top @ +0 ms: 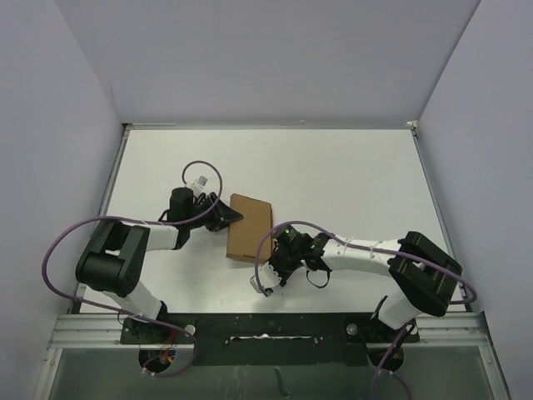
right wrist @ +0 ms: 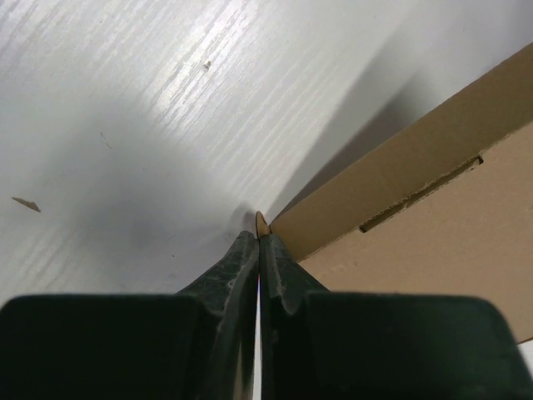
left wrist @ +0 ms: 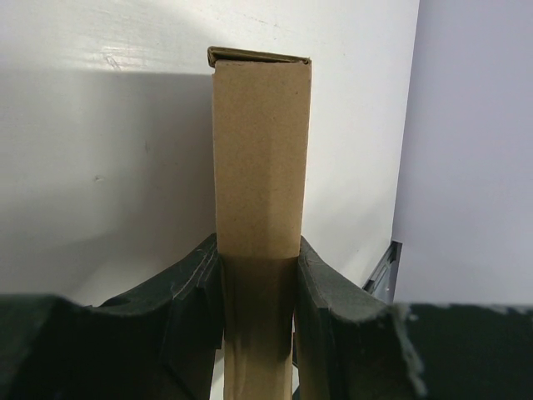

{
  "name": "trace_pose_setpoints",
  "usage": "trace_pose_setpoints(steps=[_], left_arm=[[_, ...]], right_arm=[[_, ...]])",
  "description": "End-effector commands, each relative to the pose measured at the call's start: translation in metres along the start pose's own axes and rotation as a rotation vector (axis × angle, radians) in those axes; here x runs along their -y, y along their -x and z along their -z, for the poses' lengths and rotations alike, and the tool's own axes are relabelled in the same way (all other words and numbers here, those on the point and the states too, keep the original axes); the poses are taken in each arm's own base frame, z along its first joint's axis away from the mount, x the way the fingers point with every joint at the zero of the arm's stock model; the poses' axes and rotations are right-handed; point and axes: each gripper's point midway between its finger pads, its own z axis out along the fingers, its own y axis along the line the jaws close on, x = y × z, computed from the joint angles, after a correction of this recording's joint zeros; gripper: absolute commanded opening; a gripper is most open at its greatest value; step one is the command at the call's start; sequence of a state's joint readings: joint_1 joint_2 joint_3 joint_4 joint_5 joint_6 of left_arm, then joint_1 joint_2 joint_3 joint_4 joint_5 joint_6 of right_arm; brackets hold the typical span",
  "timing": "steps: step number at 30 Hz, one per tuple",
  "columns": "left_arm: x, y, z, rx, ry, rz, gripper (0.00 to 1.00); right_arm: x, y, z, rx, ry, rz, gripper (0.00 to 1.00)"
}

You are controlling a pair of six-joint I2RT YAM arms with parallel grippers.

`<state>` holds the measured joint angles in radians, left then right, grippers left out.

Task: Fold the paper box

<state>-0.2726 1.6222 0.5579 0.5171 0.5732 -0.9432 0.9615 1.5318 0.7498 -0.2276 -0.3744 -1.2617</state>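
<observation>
Left tool (left wrist: 258, 254) clamps the plain brown paper box (left wrist: 260, 150); right tool (right wrist: 260, 242) sits clenched at its corner.

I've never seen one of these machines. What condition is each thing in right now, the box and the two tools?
Paper box, folded into a thin box shape, held up by the left tool.
Left tool, clamped on the box's narrow side.
Right tool, shut, tips at a box corner.

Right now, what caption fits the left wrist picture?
Left gripper clamped on the thin brown paper box, white table behind.
</observation>
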Motion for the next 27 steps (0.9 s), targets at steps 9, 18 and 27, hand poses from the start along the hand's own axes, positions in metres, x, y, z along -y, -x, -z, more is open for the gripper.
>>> trace_pose_setpoints(steps=[9,18,27], left_arm=[[-0.017,-0.001,0.002,-0.041,-0.041,0.02,0.0],[-0.021,0.001,0.003,-0.056,-0.075,0.041,0.0],[-0.023,0.001,0.005,-0.059,-0.098,0.048,0.0]], right_arm=[[0.024,-0.005,0.011,-0.003,-0.078,-0.019,0.0],[0.021,-0.01,0.011,0.016,-0.064,-0.068,0.0],[0.018,-0.014,0.012,0.034,-0.055,-0.114,0.0]])
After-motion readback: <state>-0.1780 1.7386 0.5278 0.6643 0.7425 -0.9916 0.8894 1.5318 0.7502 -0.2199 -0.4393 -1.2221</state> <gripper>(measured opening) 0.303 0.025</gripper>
